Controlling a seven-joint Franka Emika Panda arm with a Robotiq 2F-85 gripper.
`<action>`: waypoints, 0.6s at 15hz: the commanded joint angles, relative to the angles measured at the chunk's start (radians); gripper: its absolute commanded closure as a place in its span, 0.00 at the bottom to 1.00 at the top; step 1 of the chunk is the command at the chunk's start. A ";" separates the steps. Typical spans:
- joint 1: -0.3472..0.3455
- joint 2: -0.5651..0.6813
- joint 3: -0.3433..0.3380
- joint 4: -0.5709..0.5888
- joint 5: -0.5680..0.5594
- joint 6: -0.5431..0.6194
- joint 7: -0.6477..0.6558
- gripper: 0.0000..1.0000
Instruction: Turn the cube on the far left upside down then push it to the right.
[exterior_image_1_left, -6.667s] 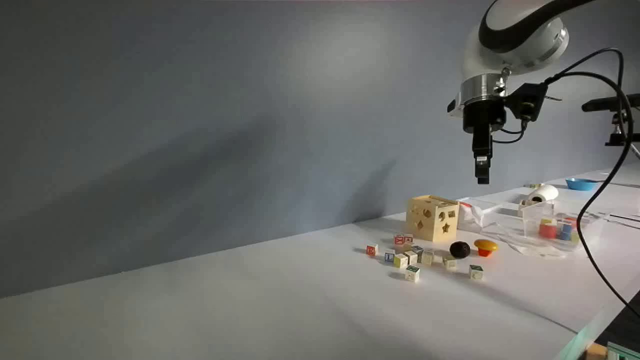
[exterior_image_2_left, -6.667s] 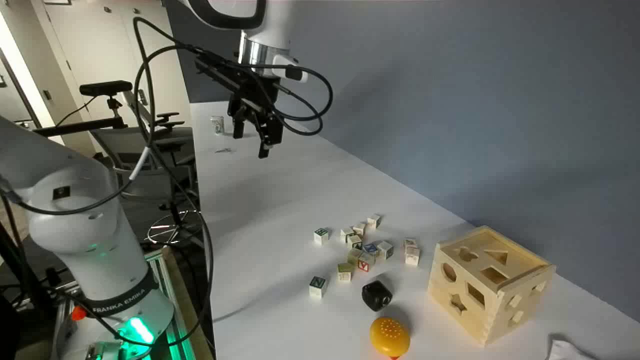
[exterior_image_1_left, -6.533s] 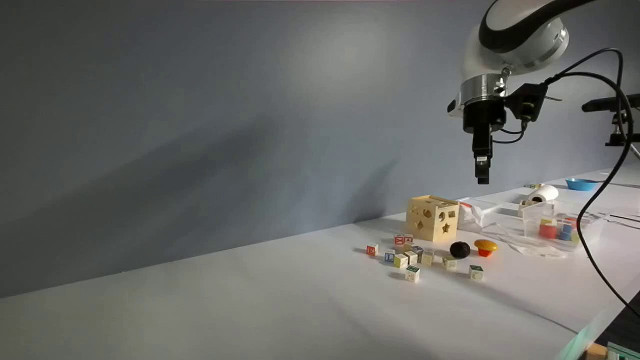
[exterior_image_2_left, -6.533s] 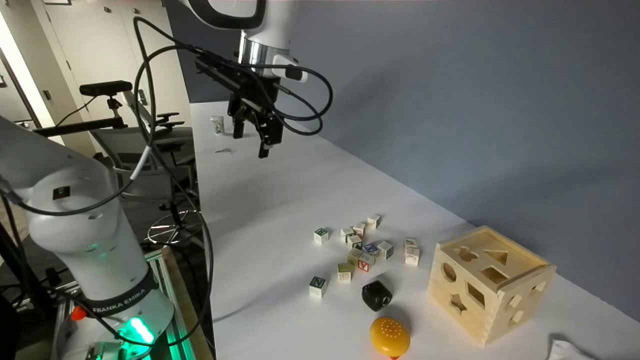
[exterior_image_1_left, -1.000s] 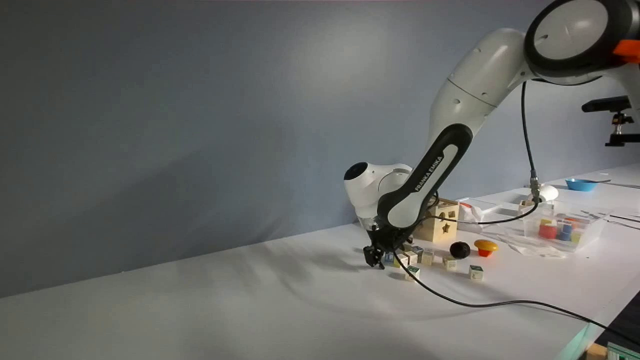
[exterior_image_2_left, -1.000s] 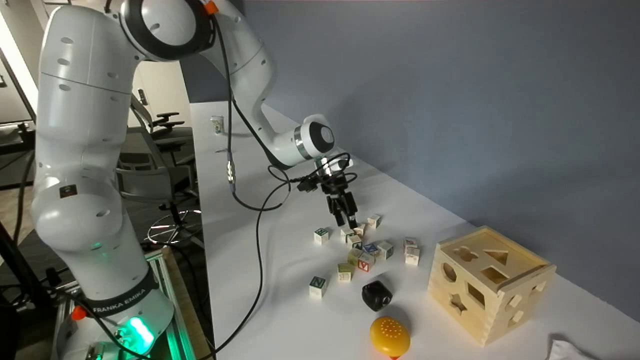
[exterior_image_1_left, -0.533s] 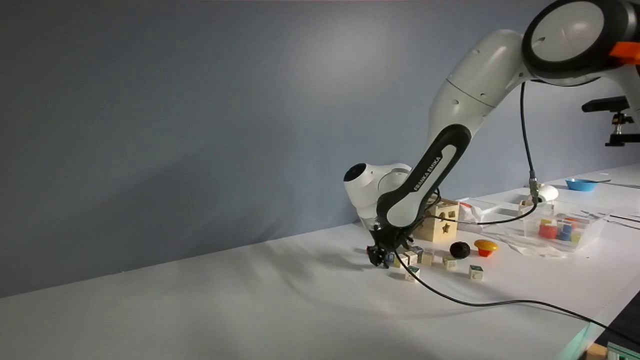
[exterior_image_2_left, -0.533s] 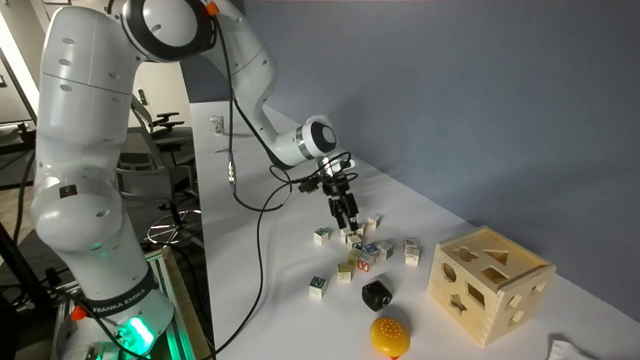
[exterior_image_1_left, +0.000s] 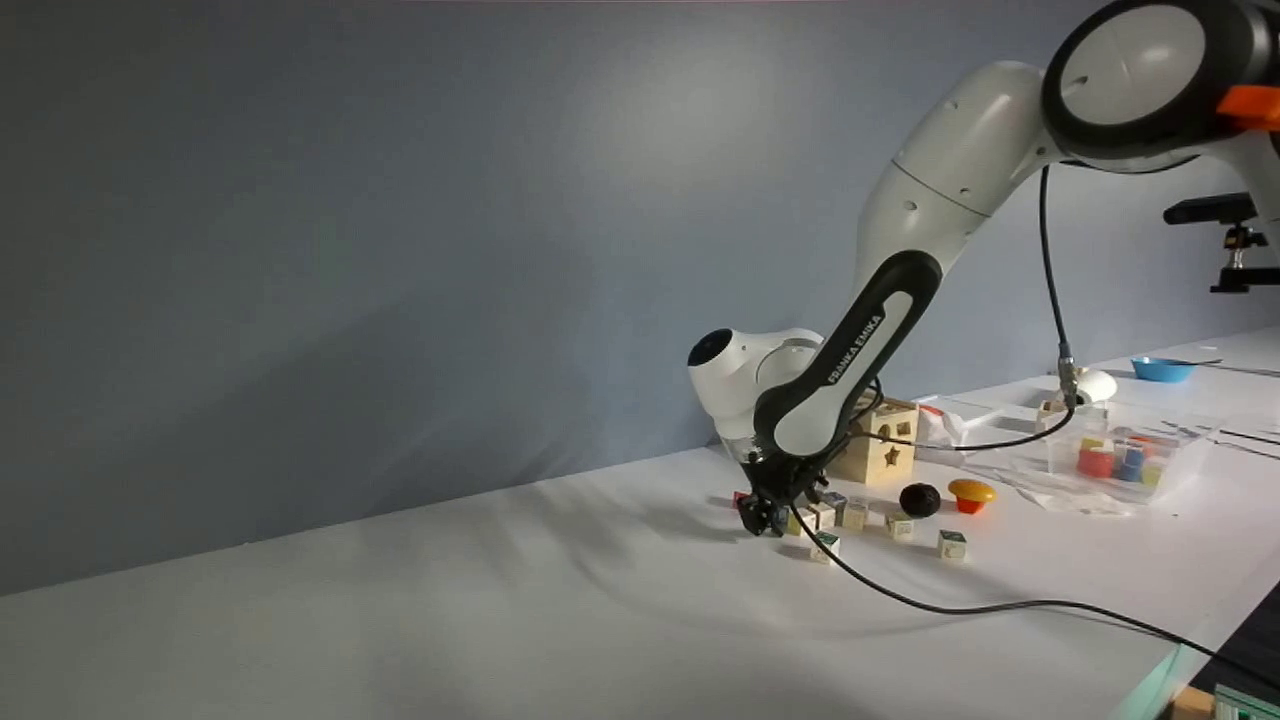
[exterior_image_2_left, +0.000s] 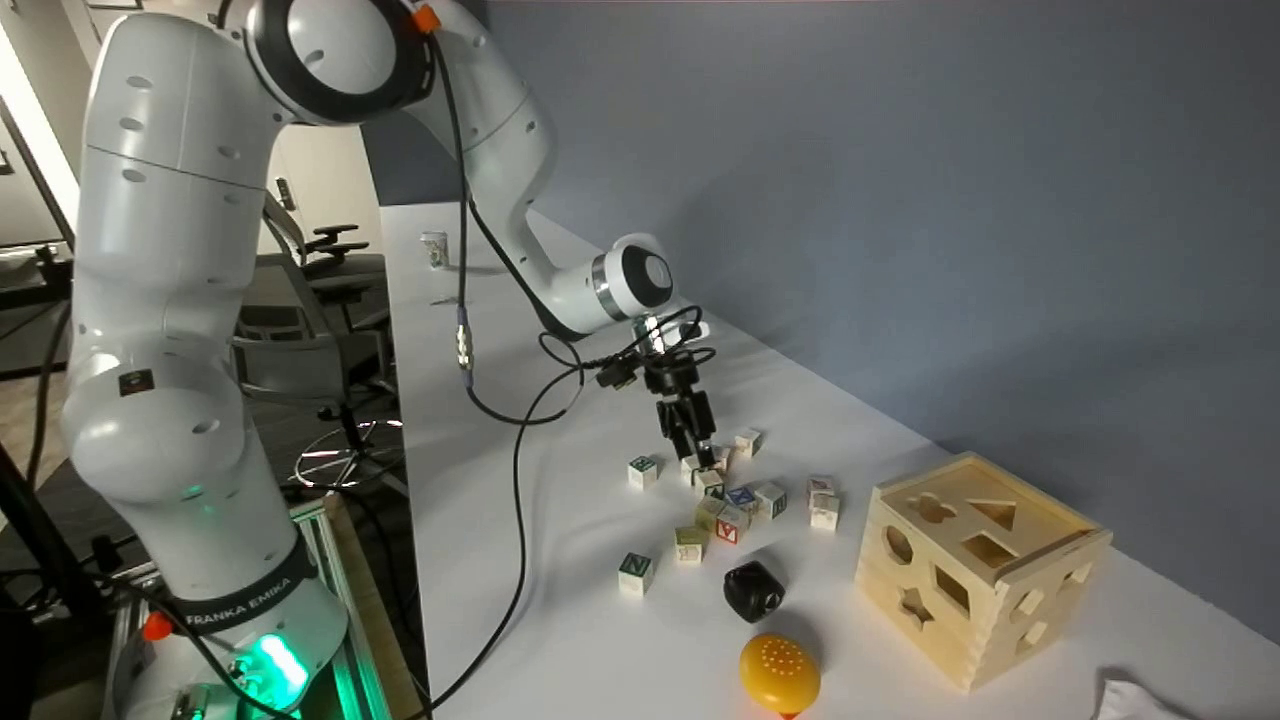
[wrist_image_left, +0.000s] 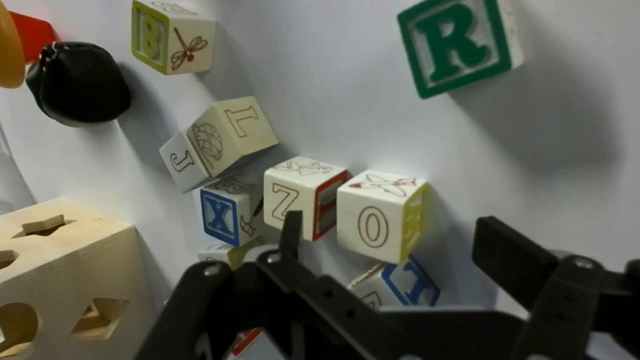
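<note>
Since the jaws are standing wide apart with nothing pinched, the gripper (wrist_image_left: 390, 231) is probably lining up a grab, with the flip and the push not yet done. The far-left cube (exterior_image_1_left: 738, 498) is looking like the one peeking out red from behind the gripper in an exterior view, sitting on the table (exterior_image_1_left: 560, 580). Thing is, in the wrist view the blue-lettered cube (wrist_image_left: 400, 285) and the O cube (wrist_image_left: 380, 215) are showing between the jaws, so there's no telling for sure which one it's aiming at. If it's the red one, sliding over before dropping lower is making more sense. Either way, a decent grab is probably coming down to taking one cube only, squaring the jaws to opposite faces and pinching around the middle, so the turnover isn't slipping. In the wrist view a fingertip (wrist_image_left: 291, 232) is showing in front of the Z cube (wrist_image_left: 302, 195), which is sitting right beside the O cube, so closing carelessly is likely bumping one into the other.
</note>
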 joint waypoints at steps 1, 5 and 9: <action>0.005 0.009 -0.001 -0.007 -0.005 -0.018 0.011 0.15; 0.006 0.001 0.000 -0.018 -0.008 -0.007 0.016 0.49; 0.010 -0.017 0.001 -0.028 -0.017 0.003 0.020 0.79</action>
